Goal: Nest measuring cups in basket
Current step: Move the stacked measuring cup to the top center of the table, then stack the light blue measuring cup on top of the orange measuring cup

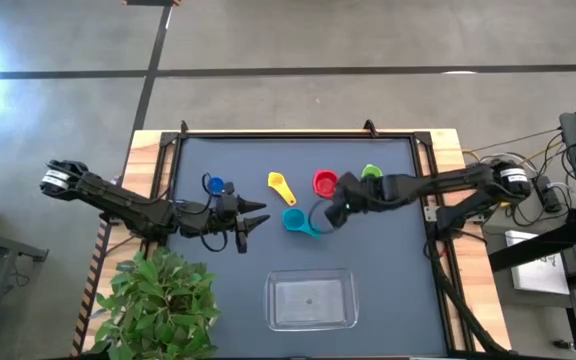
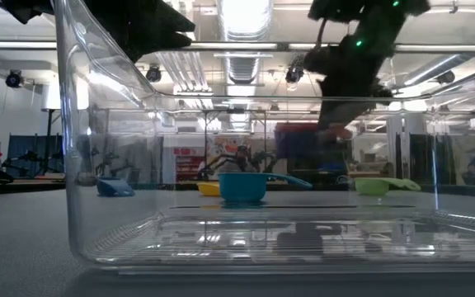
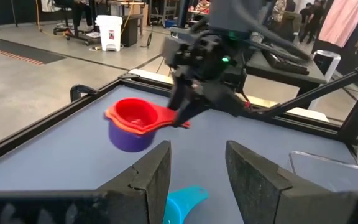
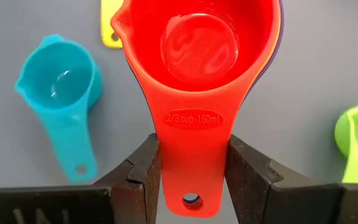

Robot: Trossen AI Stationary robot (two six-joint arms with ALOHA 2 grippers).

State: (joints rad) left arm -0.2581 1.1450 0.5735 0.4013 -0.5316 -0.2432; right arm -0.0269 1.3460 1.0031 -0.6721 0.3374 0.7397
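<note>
My right gripper (image 4: 191,155) is shut on a nested stack of measuring cups with the red cup (image 1: 325,183) on top; an orange rim and a purple cup (image 3: 129,138) show beneath it. Loose on the mat stand the teal cup (image 1: 296,220), the yellow cup (image 1: 280,185), the green cup (image 1: 371,173) and the blue cup (image 1: 215,186). The clear basket (image 1: 311,300) sits near the table's near edge. My left gripper (image 1: 251,222) hangs open left of the teal cup and touches nothing. My right gripper pinches the stack's flat red handle (image 4: 191,134) between its two fingers (image 4: 145,168), near the handle's free end. The fingers lie along the handle, coming from the table's right. The cups sit upright, and in the low view the stack (image 2: 303,148) is lifted well above the mat.
A potted plant (image 1: 163,300) stands at the near left corner, beside my left arm. A raised frame (image 1: 298,133) borders the dark mat. Bare mat lies between the loose cups and the basket.
</note>
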